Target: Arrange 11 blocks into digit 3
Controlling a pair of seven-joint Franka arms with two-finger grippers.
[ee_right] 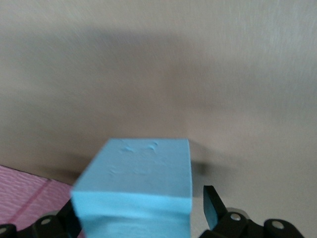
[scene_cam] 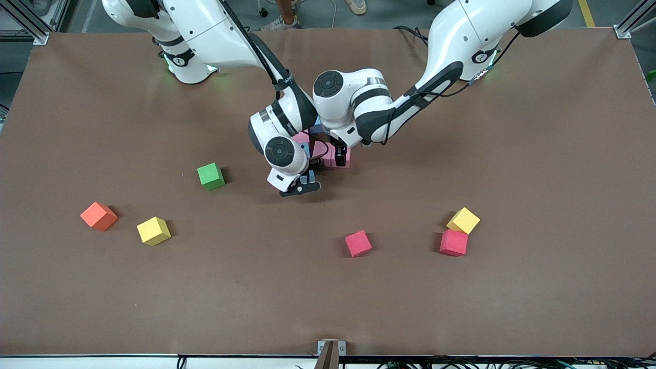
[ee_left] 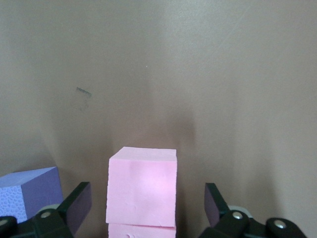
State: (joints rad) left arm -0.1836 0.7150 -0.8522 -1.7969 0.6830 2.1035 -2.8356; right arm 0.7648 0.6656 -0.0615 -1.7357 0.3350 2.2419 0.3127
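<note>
On the worktop (scene_cam: 512,154), the orange cube (scene_cam: 99,216), a yellow block (scene_cam: 154,230) and the green block (scene_cam: 210,176) lie toward the right arm's end. At centre, the right claw (scene_cam: 302,185) straddles a light blue block (ee_right: 136,191). The left claw (scene_cam: 340,158), fingers (ee_left: 75,206) spread, straddles a pink block (ee_left: 142,191) beside a purple block (ee_left: 29,193). Loose red blocks (scene_cam: 358,243) lie nearer the front camera.

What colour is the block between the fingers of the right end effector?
Light blue. The block shows best in the right wrist view, between the fingers of the right end effector.
</note>
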